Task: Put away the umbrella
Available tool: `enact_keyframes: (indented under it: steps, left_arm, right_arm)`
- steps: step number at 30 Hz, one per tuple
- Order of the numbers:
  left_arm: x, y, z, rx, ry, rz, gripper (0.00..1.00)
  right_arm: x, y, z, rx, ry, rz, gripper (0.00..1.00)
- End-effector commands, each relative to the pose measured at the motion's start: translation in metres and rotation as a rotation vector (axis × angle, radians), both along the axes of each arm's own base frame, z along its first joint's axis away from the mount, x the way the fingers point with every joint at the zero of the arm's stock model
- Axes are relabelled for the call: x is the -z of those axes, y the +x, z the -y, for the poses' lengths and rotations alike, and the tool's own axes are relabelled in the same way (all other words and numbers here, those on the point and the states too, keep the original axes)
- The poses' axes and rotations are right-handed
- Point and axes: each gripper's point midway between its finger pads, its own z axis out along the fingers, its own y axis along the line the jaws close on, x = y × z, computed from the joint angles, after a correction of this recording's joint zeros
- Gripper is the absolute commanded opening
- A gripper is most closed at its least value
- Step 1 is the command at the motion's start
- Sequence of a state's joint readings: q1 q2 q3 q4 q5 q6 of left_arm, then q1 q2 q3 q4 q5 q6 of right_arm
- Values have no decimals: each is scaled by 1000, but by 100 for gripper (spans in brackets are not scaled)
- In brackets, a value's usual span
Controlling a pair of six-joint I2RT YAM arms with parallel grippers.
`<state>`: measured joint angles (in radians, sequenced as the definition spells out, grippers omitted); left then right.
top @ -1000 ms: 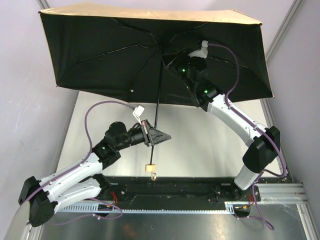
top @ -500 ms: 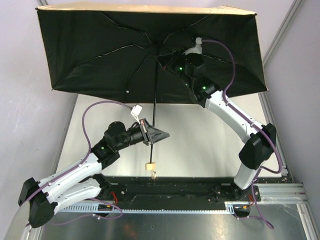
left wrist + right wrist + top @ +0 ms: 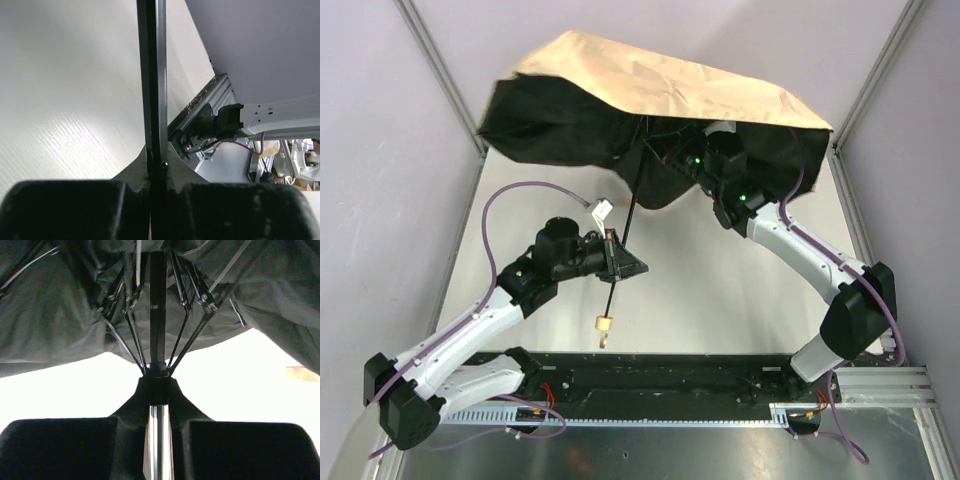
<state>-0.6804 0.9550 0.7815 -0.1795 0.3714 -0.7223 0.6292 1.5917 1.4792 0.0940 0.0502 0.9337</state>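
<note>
The umbrella hangs half collapsed over the far part of the table, tan on top and black underneath. Its thin black shaft slants down to the small pale handle. My left gripper is shut on the shaft a little above the handle, and the left wrist view shows its jaws pinching it. My right gripper is tucked under the canopy. It is shut on the runner, where the black ribs meet the shaft.
Purple walls with aluminium posts close in the metal table on both sides. A black rail with the arm bases runs along the near edge. The drooping canopy hides the table's far end.
The canopy has folded from wide open to a sagging half-closed shape. My right gripper has closed on the runner and pulled it down the shaft. The handle has shifted a little left.
</note>
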Motion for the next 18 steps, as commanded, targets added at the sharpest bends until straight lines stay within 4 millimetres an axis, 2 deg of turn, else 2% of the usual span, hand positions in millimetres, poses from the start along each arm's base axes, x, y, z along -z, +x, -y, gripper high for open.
enact_keyframes:
  steps: [1,4,8,11,15,18]
  left_arm:
    - [-96,40,2,-33,-106,333,0]
    - [-96,36,9,13,-118,311,0]
    - [-74,27,9,45,-109,255,2]
    - [-49,15,6,60,-107,180,17]
    - [-21,-8,1,89,-121,93,41]
    - [-10,-26,-4,123,-138,65,56]
  right_arm:
    - [19,-90,-54,-296,32,-84,0]
    - [0,-83,-42,-251,65,-21,0]
    - [-31,-60,-20,-201,164,58,0]
    - [-44,-48,-11,-171,215,100,0]
    - [-47,-33,-3,-148,245,116,0]
    - [-43,-24,2,-128,236,123,0]
